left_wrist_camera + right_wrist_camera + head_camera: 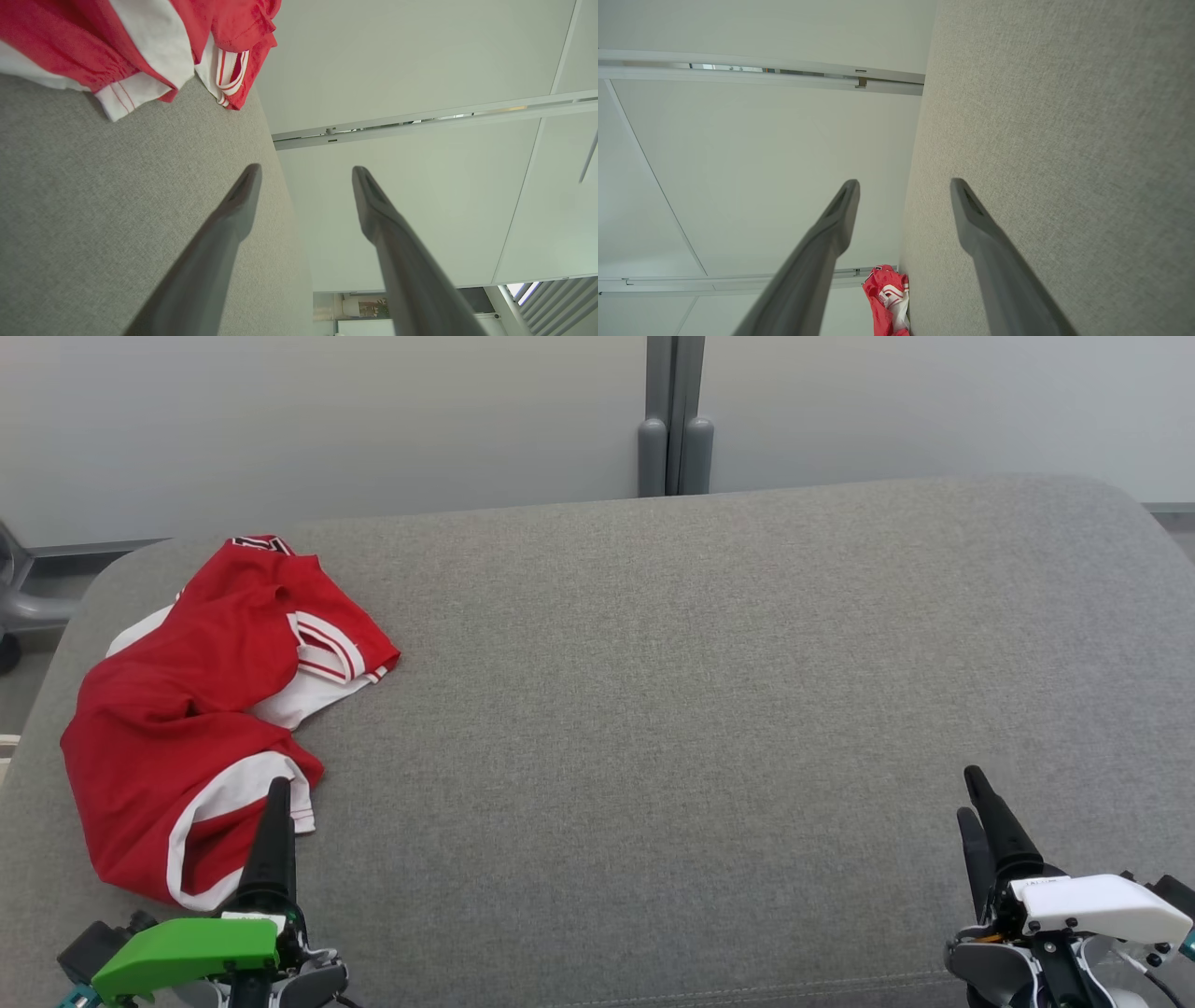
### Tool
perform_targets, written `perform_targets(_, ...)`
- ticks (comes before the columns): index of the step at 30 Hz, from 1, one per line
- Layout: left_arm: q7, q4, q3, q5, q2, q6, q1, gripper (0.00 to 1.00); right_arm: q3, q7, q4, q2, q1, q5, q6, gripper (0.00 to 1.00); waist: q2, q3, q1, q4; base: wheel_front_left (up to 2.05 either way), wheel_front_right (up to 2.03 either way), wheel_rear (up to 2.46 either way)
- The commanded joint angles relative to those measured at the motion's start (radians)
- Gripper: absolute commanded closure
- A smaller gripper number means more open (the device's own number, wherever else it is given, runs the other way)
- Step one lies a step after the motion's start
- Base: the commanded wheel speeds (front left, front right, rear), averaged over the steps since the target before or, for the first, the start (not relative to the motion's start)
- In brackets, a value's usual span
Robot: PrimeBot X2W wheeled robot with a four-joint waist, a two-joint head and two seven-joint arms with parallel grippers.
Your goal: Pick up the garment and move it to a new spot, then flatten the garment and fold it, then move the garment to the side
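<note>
A red garment [187, 709] with white panels and striped trim lies crumpled at the far left of the grey padded surface [672, 709]. My left gripper [277, 795], under a green cover, sits at the lower left with its fingertip over the garment's near white hem. In the left wrist view that gripper [306, 169] is open and empty, with the garment [140, 37] just beyond and to the side of its fingers. My right gripper [968, 793] is at the lower right, far from the garment. In its own wrist view this gripper [903, 182] is open and empty, the garment [887, 298] small and distant.
A pale partition wall with a grey post [674, 429] stands behind the surface's rounded far edge. A grey chair base [23, 607] shows off the left side. Bare grey fabric stretches across the middle and right.
</note>
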Motion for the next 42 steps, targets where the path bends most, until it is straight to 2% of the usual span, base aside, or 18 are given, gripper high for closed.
perform_targets(1, -0.009, -0.025, -0.004, 0.036, 0.004, 0.007, -0.005, 0.00, 0.004, -0.011, -0.025, -0.007, -0.006, -0.032, 0.000, 0.00, 0.0000, -0.001, 0.0000, 0.000, 0.00, 0.00, 0.00)
perform_targets(14, -0.057, -0.071, -0.047, 0.290, 0.006, 0.045, 0.006, 0.00, 0.046, -0.062, -0.082, -0.008, 0.000, -0.261, 0.000, 0.00, 0.0000, -0.008, 0.0000, 0.000, 0.00, 0.00, 0.00)
perform_targets(36, -0.134, -0.091, -0.083, 0.734, 0.043, 0.090, 0.053, 0.00, 0.127, -0.143, -0.112, -0.011, 0.011, -0.769, 0.001, 0.00, 0.0000, -0.020, 0.0000, -0.003, 0.00, 0.00, 0.00)
perform_targets(42, -0.151, -0.090, -0.086, 0.811, 0.049, 0.101, 0.070, 0.00, 0.141, -0.161, -0.106, -0.011, 0.008, -0.854, 0.001, 0.00, 0.0000, -0.023, 0.0000, -0.002, 0.00, 0.00, 0.00)
